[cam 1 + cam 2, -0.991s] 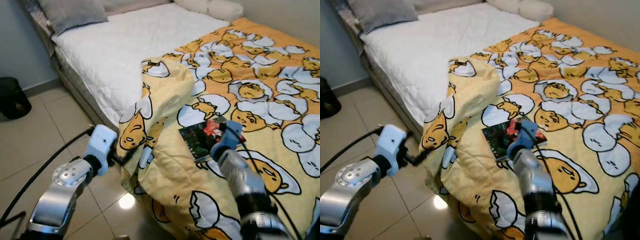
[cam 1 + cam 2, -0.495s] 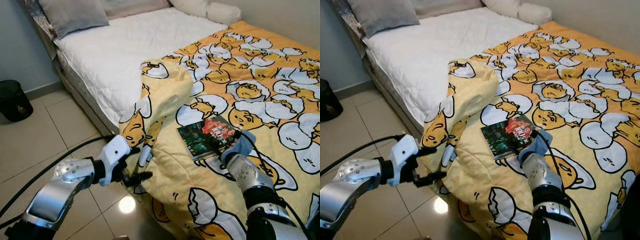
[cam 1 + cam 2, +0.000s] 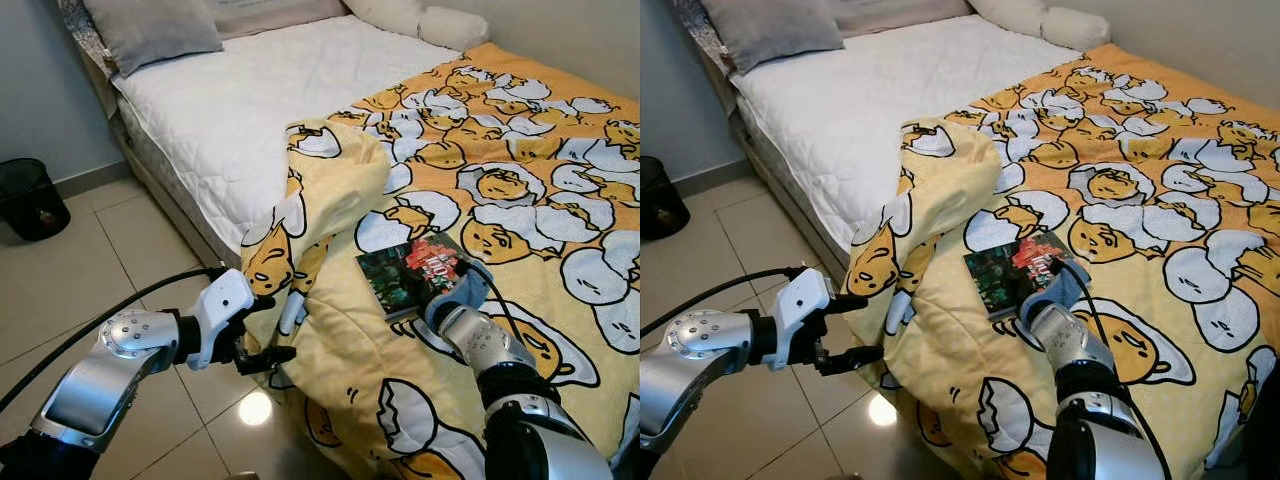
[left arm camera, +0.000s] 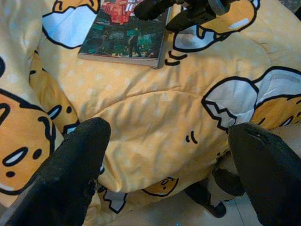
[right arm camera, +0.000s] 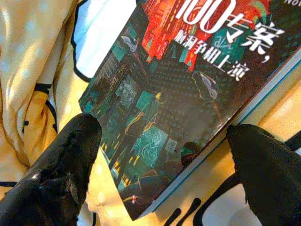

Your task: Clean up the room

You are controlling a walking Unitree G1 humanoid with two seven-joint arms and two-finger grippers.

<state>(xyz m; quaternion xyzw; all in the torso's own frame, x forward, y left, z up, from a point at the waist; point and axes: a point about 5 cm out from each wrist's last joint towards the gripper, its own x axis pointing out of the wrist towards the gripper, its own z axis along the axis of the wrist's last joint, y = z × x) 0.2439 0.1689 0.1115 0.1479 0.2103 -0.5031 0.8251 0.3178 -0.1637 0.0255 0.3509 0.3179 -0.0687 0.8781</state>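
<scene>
Rumpled across the bed, a yellow egg-print duvet [image 3: 520, 170] carries a paperback book [image 3: 411, 273] lying flat near its folded-back edge. I have the right gripper [image 5: 160, 155] spread wide over the cover, one finger past the book's near edge, nothing pinched. I judge the book light, stiff and glossy, so slippery; I'd pinch it across an edge. My left gripper [image 3: 270, 327] hangs open beside the duvet's overhang.

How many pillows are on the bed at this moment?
3. A grey pillow lies at the head of the bed, a flat pale one beside it, and a white pillow toward the far side. Others may lie beyond the frame.
</scene>
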